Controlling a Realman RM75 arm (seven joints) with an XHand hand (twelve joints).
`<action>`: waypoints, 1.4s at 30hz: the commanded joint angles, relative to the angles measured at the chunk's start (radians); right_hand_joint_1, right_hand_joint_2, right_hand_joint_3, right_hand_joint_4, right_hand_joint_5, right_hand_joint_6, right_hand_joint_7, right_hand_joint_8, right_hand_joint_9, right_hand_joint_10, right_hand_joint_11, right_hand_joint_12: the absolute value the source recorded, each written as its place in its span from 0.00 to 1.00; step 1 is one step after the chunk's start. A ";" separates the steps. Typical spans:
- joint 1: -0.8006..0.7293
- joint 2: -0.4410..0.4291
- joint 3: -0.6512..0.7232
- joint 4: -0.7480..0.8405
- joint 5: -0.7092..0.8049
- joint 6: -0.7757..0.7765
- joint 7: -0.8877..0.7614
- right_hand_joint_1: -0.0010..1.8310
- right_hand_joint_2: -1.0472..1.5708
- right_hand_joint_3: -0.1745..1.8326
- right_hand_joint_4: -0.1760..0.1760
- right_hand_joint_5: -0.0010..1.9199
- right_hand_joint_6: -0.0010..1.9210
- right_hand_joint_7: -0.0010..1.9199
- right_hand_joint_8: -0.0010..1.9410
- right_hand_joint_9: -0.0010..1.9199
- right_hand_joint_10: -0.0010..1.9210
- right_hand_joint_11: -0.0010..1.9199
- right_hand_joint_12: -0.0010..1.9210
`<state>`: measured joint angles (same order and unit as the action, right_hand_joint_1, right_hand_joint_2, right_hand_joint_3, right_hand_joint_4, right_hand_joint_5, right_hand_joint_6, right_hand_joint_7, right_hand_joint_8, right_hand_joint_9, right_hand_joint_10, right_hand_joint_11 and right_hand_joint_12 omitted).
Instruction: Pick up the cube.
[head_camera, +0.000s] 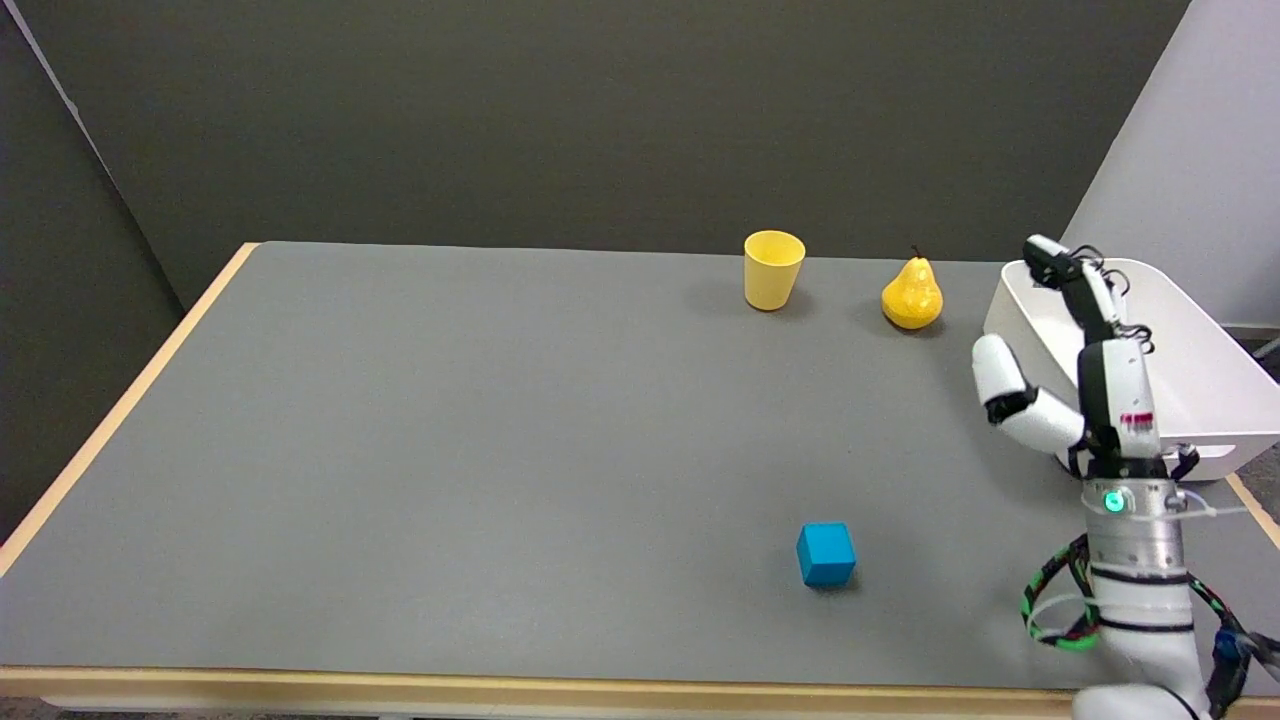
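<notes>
Bin (1195, 385), white, interior partly hidden by my right hand (1075, 375); yellow cup (773, 269) to its left, contents unseen. My hand is upright in front of the bin, fingers spread, holding nothing. Cube (826, 553), blue, sits on the grey table (450, 450), well apart from the bin. Pear (911, 293) stands beside the bin; dark wall behind.

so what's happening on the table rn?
The right hand is raised at the table's right side in front of the white bin, fingers spread, holding nothing. The blue cube sits untouched near the front edge, to the hand's left. A yellow cup and a pear stand at the back. No grasp yet.
</notes>
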<state>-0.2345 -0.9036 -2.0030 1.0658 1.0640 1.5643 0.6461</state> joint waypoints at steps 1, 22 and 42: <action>-0.214 -0.008 -0.077 0.128 -0.369 0.153 -0.168 0.26 0.65 0.51 0.53 0.15 0.27 0.22 0.24 0.14 0.46 0.00 0.44; -0.322 -0.019 -0.144 0.152 -0.517 -0.048 -0.461 0.35 0.64 0.52 0.56 0.21 0.40 0.30 0.36 0.23 0.56 0.00 0.59; -0.183 -0.012 -0.132 0.085 -0.482 -0.146 -0.314 0.30 0.63 0.51 0.57 0.19 0.35 0.27 0.31 0.20 0.53 0.00 0.56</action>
<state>-0.5014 -0.9186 -2.1320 1.2098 0.5777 1.4996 0.2326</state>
